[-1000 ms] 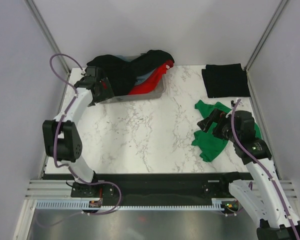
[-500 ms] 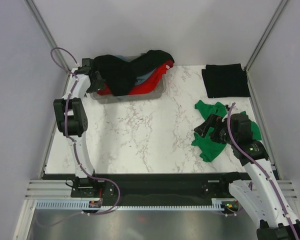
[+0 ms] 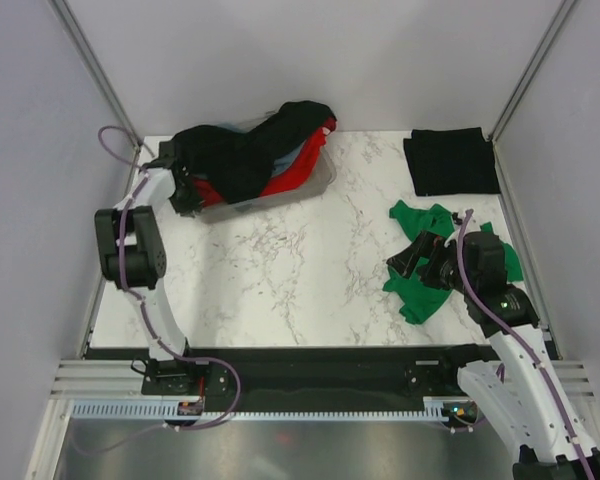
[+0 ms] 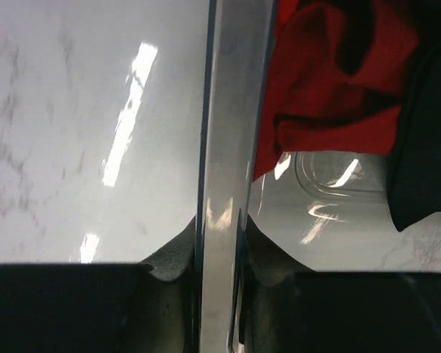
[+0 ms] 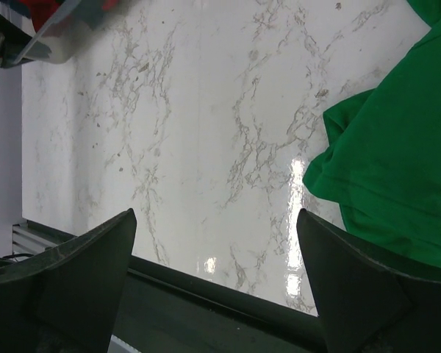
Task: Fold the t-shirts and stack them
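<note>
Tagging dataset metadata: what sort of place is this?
Probably a lab robot test cell, not a home: grey panel walls on metal frame posts, a marble-pattern table with two arms bolted at its near edge, t-shirts staged in a plastic tub.

A bright green fabric t-shirt [image 3: 415, 298] lies crumpled on the right. A black fabric t-shirt [image 3: 450, 160] sits folded flat beyond it. A rumpled black t-shirt [image 3: 235, 160] and a red fabric t-shirt [image 3: 285, 180] heap in the translucent plastic tub [image 3: 315, 186].

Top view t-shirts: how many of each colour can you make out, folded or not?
Green t-shirt: 1
Red t-shirt: 1, in the tub
Black: 2 at least, the folded black t-shirt and a black heap draped over the tub
Light blue cloth: 1, a sliver in the tub
Total: 5 at least
</note>
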